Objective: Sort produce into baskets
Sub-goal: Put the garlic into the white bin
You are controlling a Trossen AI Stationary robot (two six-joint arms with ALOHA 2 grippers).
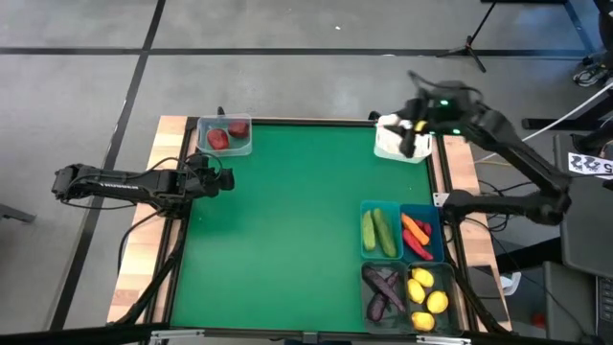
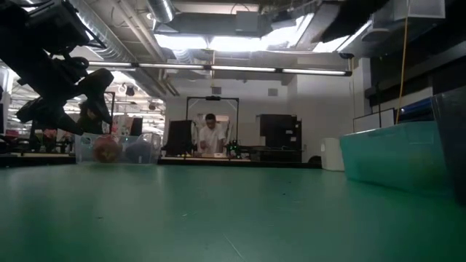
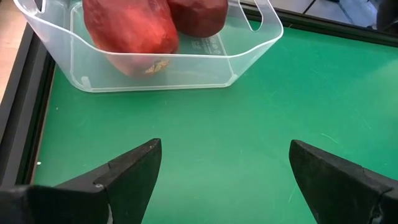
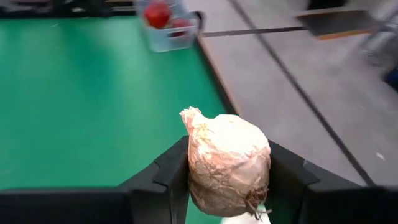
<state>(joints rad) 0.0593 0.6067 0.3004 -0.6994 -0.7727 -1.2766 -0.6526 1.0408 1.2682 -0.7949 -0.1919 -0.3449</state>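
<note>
Worktop: I see a wide bare green middle, so there is plenty of room to swing across; raised dark edging runs round it, and I judge that a low pass near a corner could catch on it.
Filled baskets: four sit packed together at the near right corner, holding cucumbers, red and orange pieces, eggplants and lemons; walls touch, so no room between them.
Clear basket: far left corner, two dark red round pieces inside; thin walls, probably light enough to skid if nudged.
White basket: far right corner, tight to the edging, directly under my right arm.
Left gripper: jaws wide apart and empty, hovering just short of the clear basket.
Right gripper: jaws closed on the garlic across its belly, above the white basket.
Garlic: looks light and papery-skinned, likely firm; a mid-body hold suits it, the pointed tip would slip.
</note>
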